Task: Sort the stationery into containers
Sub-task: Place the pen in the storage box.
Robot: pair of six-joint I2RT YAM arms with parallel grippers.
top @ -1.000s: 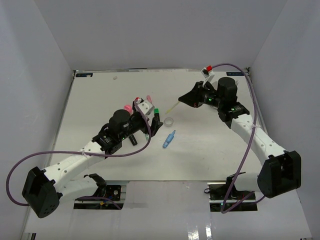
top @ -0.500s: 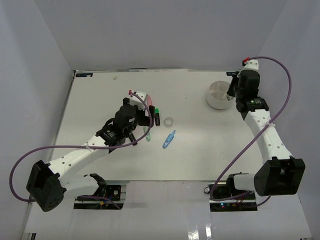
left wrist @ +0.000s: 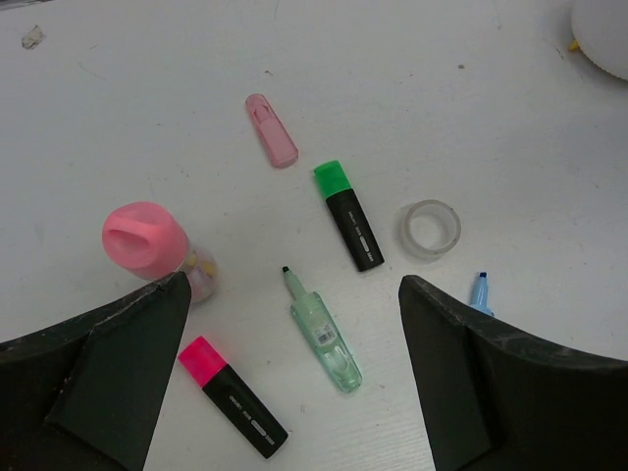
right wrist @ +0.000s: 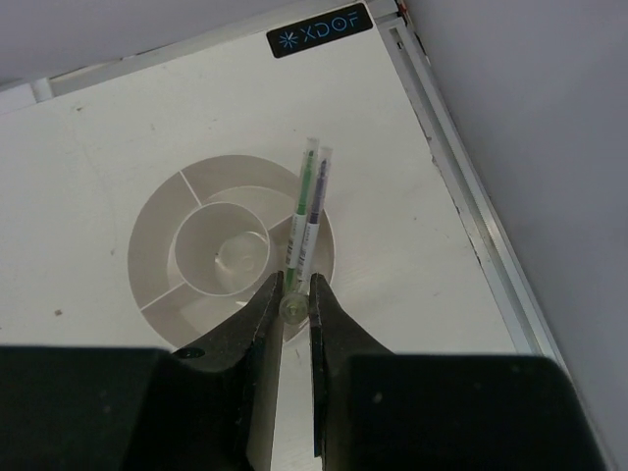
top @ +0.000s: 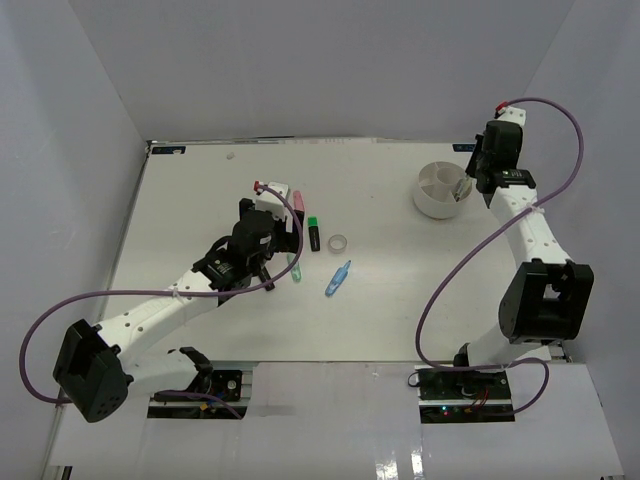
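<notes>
Two thin pens (right wrist: pixel 306 201), one green and one dark, are in the outer ring of the low round white divided tub (right wrist: pixel 157 245), with the right gripper (right wrist: pixel 296 306) pinching another. The left gripper (left wrist: pixel 294 283) is hovering, spread wide, above the green-capped black highlighter (left wrist: pixel 351 221) and clear tape ring (left wrist: pixel 429 229).

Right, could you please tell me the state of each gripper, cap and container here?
left gripper: open, holding nothing.
right gripper: shut on one thin pen over the white tub.
white tub: upright, two thin pens in one compartment.
green-capped highlighter: capped, lying flat.
pink-capped highlighter: capped, lying flat.
glue stick: capped.
green pen: tip exposed.
</notes>
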